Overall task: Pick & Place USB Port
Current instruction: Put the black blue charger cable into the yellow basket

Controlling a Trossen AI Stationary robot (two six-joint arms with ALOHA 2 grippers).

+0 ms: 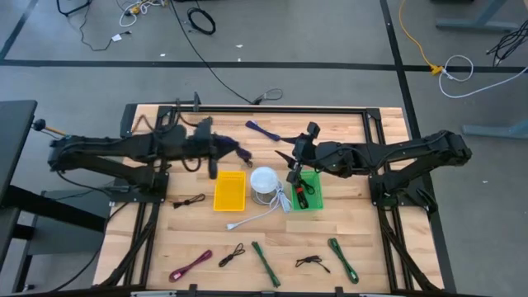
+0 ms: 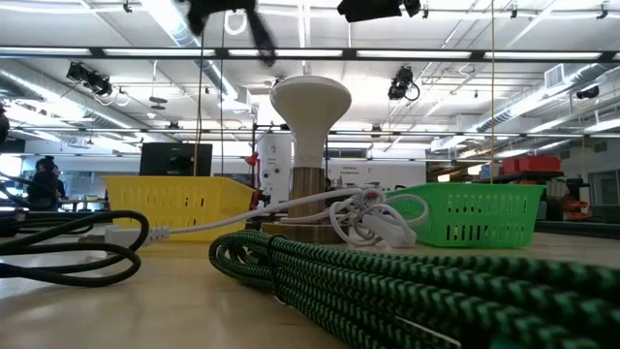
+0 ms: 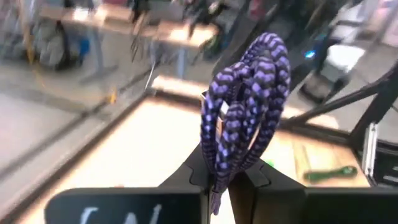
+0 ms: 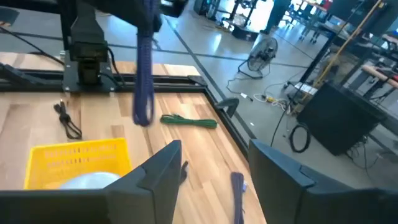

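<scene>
A wooden surface (image 1: 346, 239) holds a yellow bin (image 1: 230, 191) and a green bin (image 1: 307, 191) flanking a white lamp-like stand (image 1: 264, 181). The left gripper (image 3: 221, 177) is clamped on a coiled purple cable (image 3: 245, 106), raised just behind the yellow bin, not yet dropped. The right gripper (image 4: 214, 165) hangs with fingers spread and empty above the green bin, which already holds cables. Several cables lie unsorted near the front edge; the bins sit close together, leaving little room between the arms.

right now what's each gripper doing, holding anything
Left gripper: fingers shut on the purple braided cable, held up off the table.
Right gripper: fingers open, holding nothing, above the green basket.
</scene>
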